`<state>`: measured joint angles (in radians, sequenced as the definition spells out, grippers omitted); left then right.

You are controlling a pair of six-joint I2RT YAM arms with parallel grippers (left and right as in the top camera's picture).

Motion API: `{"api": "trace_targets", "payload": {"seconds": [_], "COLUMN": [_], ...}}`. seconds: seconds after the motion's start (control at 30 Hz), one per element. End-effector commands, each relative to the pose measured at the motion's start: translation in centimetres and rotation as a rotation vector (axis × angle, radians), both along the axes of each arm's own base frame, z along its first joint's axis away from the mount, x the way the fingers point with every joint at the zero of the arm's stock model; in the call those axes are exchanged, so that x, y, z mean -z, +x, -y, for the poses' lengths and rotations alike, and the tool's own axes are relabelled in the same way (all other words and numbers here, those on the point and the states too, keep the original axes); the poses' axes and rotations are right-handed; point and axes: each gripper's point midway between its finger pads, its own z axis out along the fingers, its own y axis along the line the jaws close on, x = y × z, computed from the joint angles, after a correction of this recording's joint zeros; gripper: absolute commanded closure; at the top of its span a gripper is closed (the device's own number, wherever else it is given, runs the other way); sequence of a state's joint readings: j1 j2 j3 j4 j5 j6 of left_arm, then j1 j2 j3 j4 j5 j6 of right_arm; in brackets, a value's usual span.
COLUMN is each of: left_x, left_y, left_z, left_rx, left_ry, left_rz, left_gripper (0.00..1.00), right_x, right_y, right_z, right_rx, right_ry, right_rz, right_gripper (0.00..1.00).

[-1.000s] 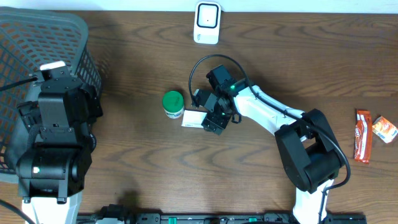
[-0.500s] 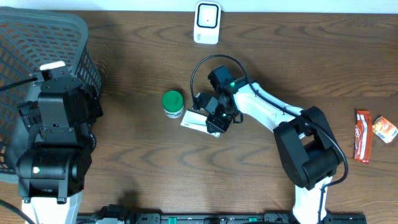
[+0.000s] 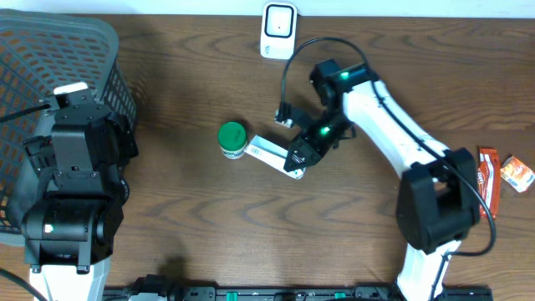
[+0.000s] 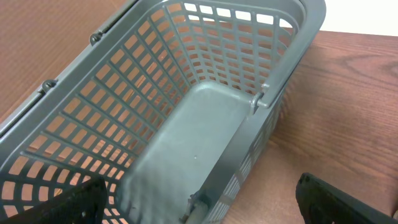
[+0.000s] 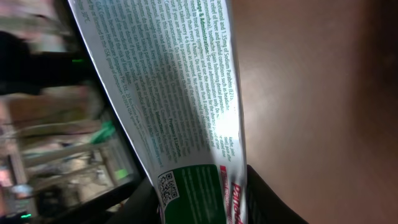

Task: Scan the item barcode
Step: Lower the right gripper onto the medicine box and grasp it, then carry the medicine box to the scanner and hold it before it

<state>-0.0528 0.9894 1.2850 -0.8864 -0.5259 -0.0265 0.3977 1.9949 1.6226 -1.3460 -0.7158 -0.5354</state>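
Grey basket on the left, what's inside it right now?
The grey basket shows only its bare floor in the wrist view; overhead, the left arm covers much of it.

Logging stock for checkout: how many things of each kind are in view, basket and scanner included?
Basket: 1
Scanner: 1
Green-lidded jar: 1
White box: 1
Snack packets: 2
Total: 6

A long white carton [image 3: 269, 154] covered in fine print, with a green panel, a small QR code and a red strip near one end [image 5: 186, 186], is held slanted above mid-tabletop, its right end pinched in the right gripper [image 3: 298, 164]. The white scanner [image 3: 278, 30] with a dark window stands at the far edge, well apart.
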Motion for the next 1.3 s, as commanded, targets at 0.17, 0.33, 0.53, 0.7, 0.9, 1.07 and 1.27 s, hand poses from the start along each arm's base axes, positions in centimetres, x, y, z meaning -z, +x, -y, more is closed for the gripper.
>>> {"api": "trace_targets", "payload": {"seconds": [0.17,0.33,0.53,0.7,0.9,1.07,1.27], "left_x": [0.1,0.1,0.1,0.1,0.1,0.1,0.1], "left_y": [-0.2,-0.2,-0.2,-0.2,-0.2,-0.2,-0.2], "left_z": [-0.3,-0.3,-0.3,-0.3,-0.3,-0.3,-0.3], "left_rx": [-0.015,-0.015,-0.015,-0.015,-0.015,-0.015,-0.015], "left_ry": [0.002,0.002,0.002,0.002,0.002,0.002,0.002], "left_rz": [0.001,0.001,0.001,0.001,0.001,0.001,0.001], "left_gripper": [0.04,0.04,0.04,0.04,0.04,0.04,0.04], "right_x": [-7.1,-7.5,-6.1,-3.1,-2.4,-3.7,-3.8], "right_y": [-2.6,-2.9,-0.6,5.1,10.6,16.2,21.0], "right_z": [-0.5,-0.4,-0.4,1.0,2.4,2.9,2.4], "right_rx": [0.011,0.011,-0.002,0.187,0.268,0.35,0.415], "right_ry": [0.237,0.246,0.217,-0.026,-0.138,-0.175,-0.165], "right_rz": [-0.07,-0.079,0.053,0.211,0.45,0.696,0.844], "right_gripper": [0.85,0.85,0.87,0.89,0.85,0.73,0.75]}}
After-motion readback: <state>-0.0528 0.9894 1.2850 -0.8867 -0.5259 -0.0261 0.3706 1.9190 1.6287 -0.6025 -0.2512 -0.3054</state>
